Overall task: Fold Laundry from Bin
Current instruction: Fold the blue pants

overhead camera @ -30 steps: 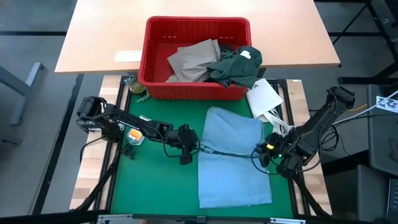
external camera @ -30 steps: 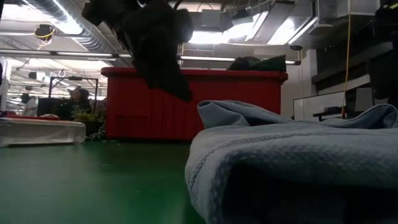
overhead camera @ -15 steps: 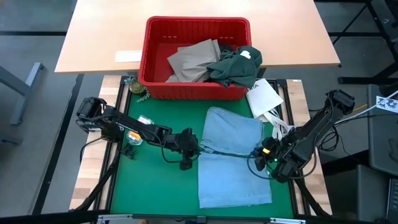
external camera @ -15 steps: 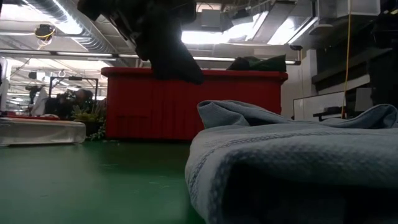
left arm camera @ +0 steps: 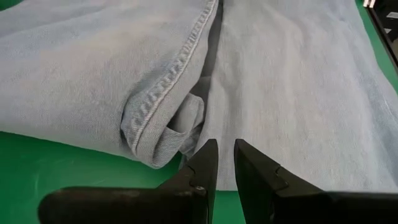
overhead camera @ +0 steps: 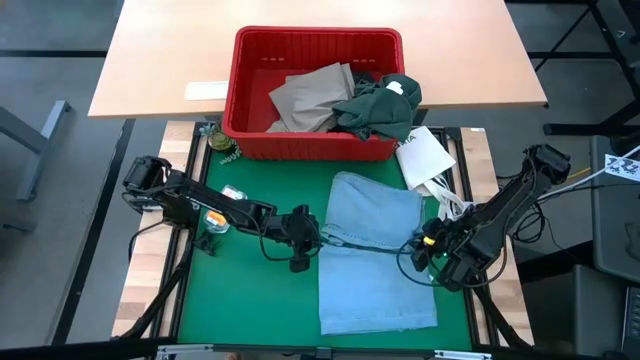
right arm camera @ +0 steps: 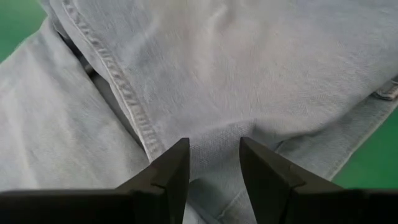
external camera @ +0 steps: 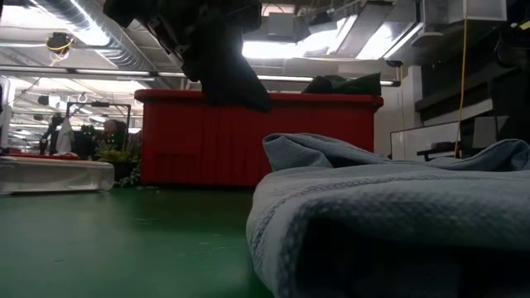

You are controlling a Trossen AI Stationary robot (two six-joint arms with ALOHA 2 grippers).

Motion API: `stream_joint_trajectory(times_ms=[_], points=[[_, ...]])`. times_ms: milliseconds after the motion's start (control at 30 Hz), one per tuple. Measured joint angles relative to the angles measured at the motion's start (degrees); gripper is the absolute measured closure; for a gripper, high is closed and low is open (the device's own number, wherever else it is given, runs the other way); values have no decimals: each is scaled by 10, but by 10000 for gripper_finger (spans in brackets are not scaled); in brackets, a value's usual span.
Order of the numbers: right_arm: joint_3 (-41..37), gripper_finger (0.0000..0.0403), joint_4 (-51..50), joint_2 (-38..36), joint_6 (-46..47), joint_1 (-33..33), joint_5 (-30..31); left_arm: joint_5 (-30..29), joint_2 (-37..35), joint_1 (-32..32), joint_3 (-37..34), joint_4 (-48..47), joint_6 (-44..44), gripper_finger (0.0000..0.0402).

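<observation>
High view: both hands flank the light blue garment

Left hand (overhead camera: 300,243), fingers narrowly parted, empty, hovers above its left edge; right hand (overhead camera: 428,253), half-spread, hovers above its right edge. Garment (overhead camera: 375,250) lies lengthwise between them.

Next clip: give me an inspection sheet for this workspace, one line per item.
Surface: green mat in front, tan tabletop behind.
Job's things: light blue garment laid flat on the mat; red bin holds tan trousers; dark green garment drapes over its rim.
Clutter: white packet beside the bin; small plant at the bin's corner.
Grippers: left gripper at the garment's left edge, fingers narrowly apart; right gripper at its right edge, fingers apart.
Cables: along both arms.
Surroundings: a person far behind the table.
</observation>
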Motion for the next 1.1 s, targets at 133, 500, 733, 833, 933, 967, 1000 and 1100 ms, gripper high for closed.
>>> stream_joint_trajectory(times_ms=[133,500,733,833,933,967,1000,1100], points=[[0,262,0,9,0,0,3,0,0,0,0,0,0,353],[0,262,26,95,0,0,-8,0,0,0,0,0,0,353],[1,262,34,159,-2,0,-14,0,0,0,1,0,0,353],[1,266,38,186,-2,0,-15,0,0,0,1,1,0,353],[1,287,46,207,-2,0,-16,0,0,0,0,10,0,353],[1,299,49,214,-2,0,-15,0,0,0,1,17,0,353],[2,314,51,219,-3,0,-14,0,0,0,1,23,0,353],[2,366,56,228,-10,0,-4,0,0,0,1,37,0,353]])
